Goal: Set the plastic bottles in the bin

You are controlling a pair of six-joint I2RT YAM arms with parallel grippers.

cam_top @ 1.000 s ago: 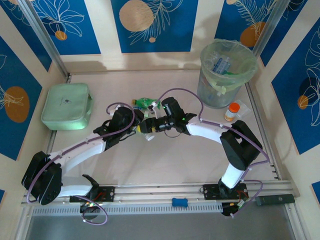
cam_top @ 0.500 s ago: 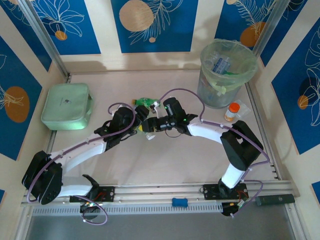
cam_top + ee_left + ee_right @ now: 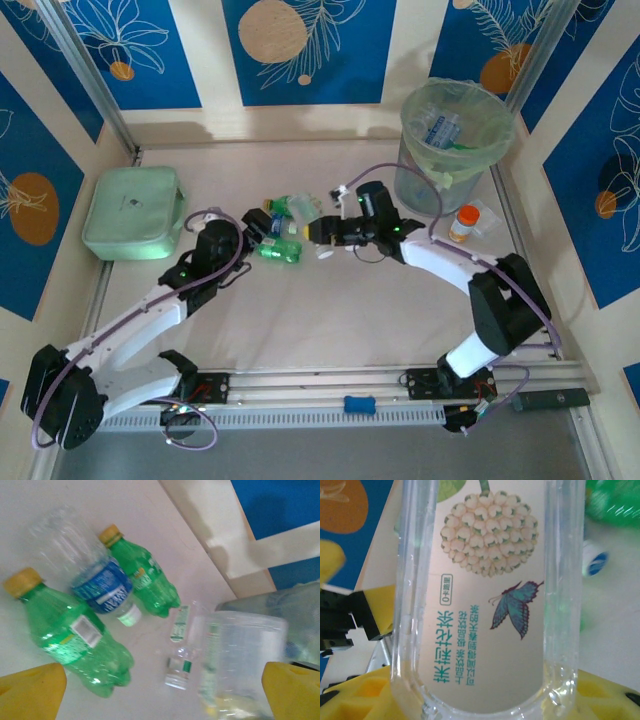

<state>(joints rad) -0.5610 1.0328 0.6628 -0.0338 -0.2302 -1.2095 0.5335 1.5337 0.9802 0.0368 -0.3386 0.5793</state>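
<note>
**Right end effector** (image 3: 328, 233): your yellow pads (image 3: 607, 697) are closed on a clear bottle (image 3: 490, 605), at mid-worktop.

**Left end effector** (image 3: 258, 222): your jaws stand wide and hold nothing. The yellow fingertips (image 3: 30, 692) flank the loose bottles just ahead.

**Worktop** (image 3: 330, 320): pale and matte, enclosed by cream walls with blue floral panels (image 3: 300, 50).

**Held bottle**: transparent, with a label showing a white flower cluster, a teal butterfly and teal characters.

**Loose bottles**: you have a near green bottle (image 3: 75, 635) and a far green bottle (image 3: 142, 575), both yellow-capped and lying down. A blue-labelled clear bottle (image 3: 97, 577) lies between them.

**Bin** (image 3: 450, 150): translucent grey with a pale green liner, in the back right corner, with bottles inside.
</note>
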